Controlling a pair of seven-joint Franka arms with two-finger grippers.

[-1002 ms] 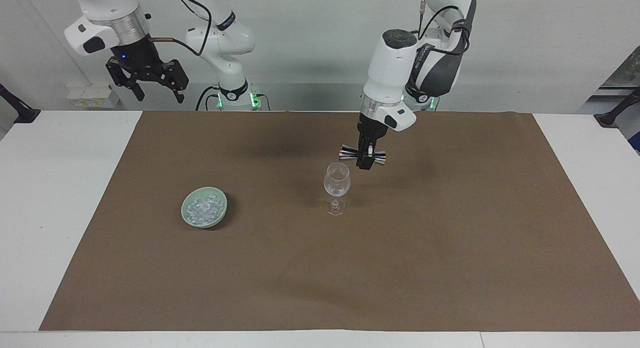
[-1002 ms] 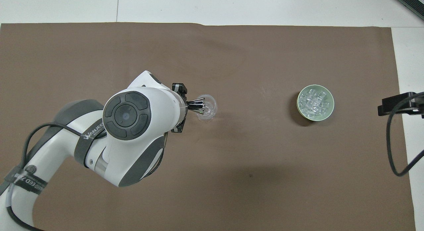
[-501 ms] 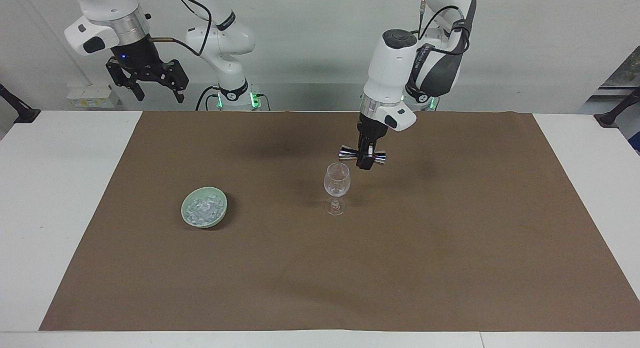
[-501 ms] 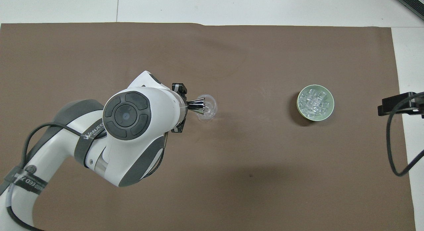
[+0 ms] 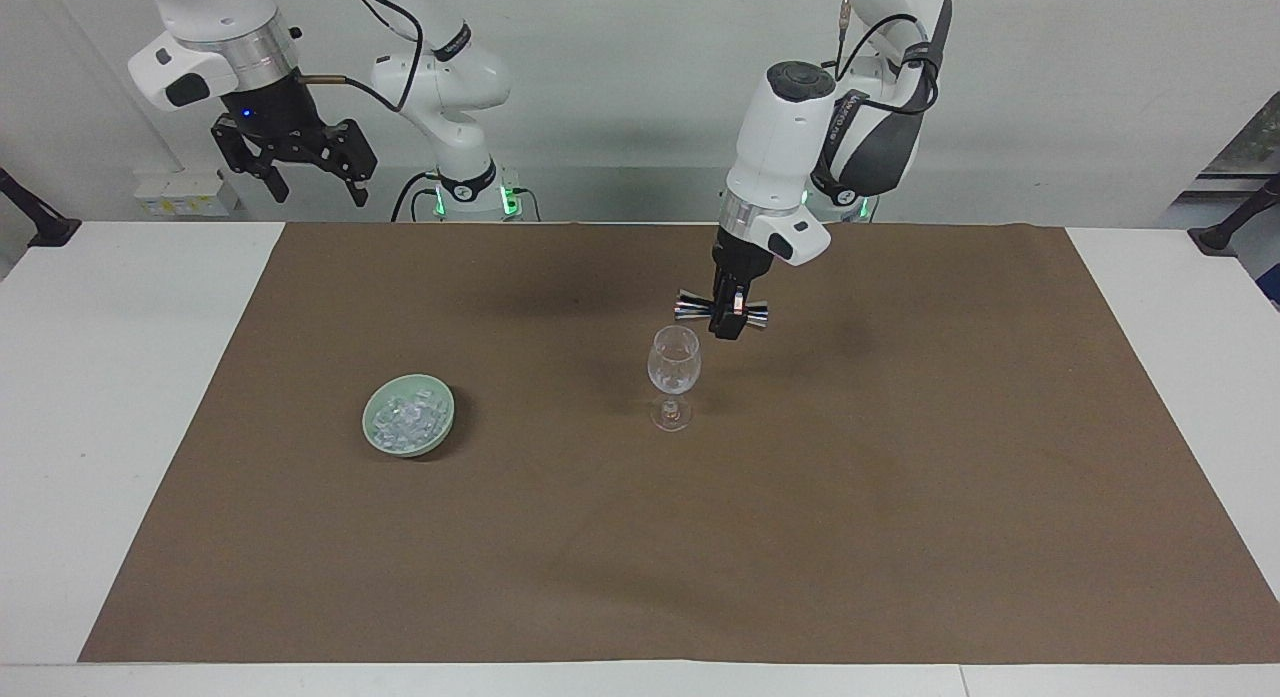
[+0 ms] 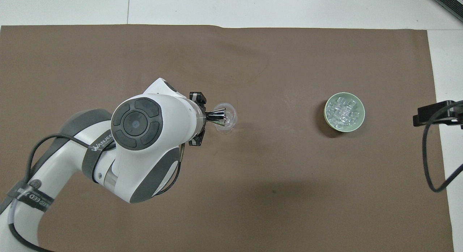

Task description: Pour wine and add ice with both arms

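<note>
While the left claw (image 5: 727, 329) hangs over the brown mat (image 5: 900, 497), we note it pinched on a shiny metal jigger (image 5: 722, 309) at its narrow waist, the jigger lying on its side, level, with 1 flared end just above and beside the rim of the wine glass (image 5: 673, 362). From overhead the jigger's flared end (image 6: 218, 115) overlaps the glass's mouth (image 6: 228, 119). We cannot tell whether any wine is in the glass or in the jigger; no liquid shows to us in either.

The glass stands upright on the mat near the middle of the desk (image 5: 90, 377), stem and foot visible, apart from the claw.

We record 1 pale green bowl (image 5: 371, 424) on the mat, toward the right arm's end of the desk and well apart from the glass, a little farther from the robots than the glass's foot. The ice (image 5: 410, 418) lies heaped inside the bowl, many small clear cubes; the overhead view shows them filling most of it (image 6: 343, 111).

The right claw (image 5: 313, 184) waits raised, over the edge of the desk at its own end, close to its base, its 2 fingers spread and nothing between them. In the overhead view only its black tip (image 6: 434, 114) shows, at the edge of the mat beside the white desk.
</note>
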